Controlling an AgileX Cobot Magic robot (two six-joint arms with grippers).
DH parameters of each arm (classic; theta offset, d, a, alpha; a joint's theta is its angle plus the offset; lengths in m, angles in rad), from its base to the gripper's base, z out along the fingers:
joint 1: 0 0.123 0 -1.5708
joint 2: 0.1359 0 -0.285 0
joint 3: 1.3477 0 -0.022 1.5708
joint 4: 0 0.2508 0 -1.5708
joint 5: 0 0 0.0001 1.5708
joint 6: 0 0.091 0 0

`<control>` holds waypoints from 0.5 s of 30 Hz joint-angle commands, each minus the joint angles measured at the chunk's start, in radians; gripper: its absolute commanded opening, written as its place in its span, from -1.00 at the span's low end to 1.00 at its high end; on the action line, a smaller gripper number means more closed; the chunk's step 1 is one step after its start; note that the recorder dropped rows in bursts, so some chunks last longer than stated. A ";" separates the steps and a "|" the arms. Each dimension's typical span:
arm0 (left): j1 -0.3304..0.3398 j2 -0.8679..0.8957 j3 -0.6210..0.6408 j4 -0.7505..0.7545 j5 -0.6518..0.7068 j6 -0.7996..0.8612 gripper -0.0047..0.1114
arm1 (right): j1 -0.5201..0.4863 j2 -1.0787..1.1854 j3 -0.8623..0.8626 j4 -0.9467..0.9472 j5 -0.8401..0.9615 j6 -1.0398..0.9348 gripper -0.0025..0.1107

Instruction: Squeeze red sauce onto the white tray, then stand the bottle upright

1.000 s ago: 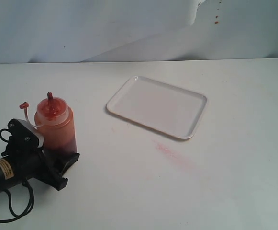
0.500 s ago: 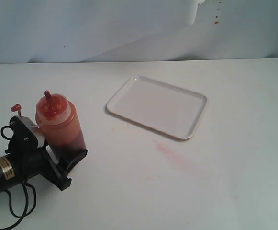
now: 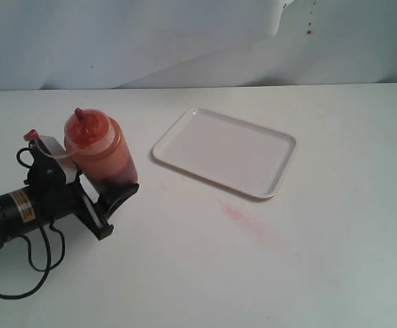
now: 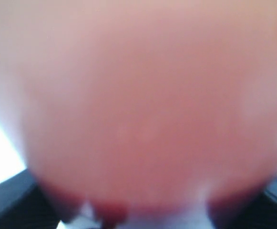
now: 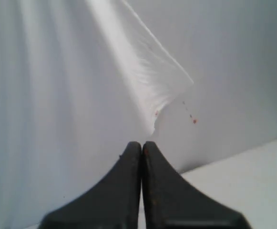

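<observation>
The orange-red squeeze bottle (image 3: 101,154) is held in the air above the left side of the table, leaning slightly left, its red nozzle up and its small cap dangling at the left. My left gripper (image 3: 106,191) is shut on the bottle's lower part. In the left wrist view the bottle (image 4: 143,105) fills the picture as a pink-red blur. The white tray (image 3: 224,152) lies flat at the table's centre, to the right of the bottle, with no red sauce visible on it. My right gripper (image 5: 141,149) is shut with nothing in it, facing the white backdrop, outside the exterior view.
A faint pink dried smear (image 3: 242,219) marks the table in front of the tray. A white cloth backdrop (image 3: 184,41) with small red specks (image 3: 309,30) hangs behind the table. The left arm's black cable (image 3: 20,273) loops near the front left edge.
My left gripper has carried the bottle up and to the right, toward the tray. The tray has not moved.
</observation>
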 commanded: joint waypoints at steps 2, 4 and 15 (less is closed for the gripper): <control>-0.013 -0.018 -0.137 0.010 0.018 0.000 -0.92 | -0.006 0.037 -0.178 -0.015 0.117 -0.236 -0.96; -0.038 -0.018 -0.210 0.010 0.142 0.000 -0.92 | -0.006 0.132 -0.246 -0.015 0.189 -0.364 -0.96; -0.273 -0.018 -0.590 -0.002 0.940 -0.022 -0.92 | 0.137 0.955 -0.519 0.572 0.473 -1.397 -0.96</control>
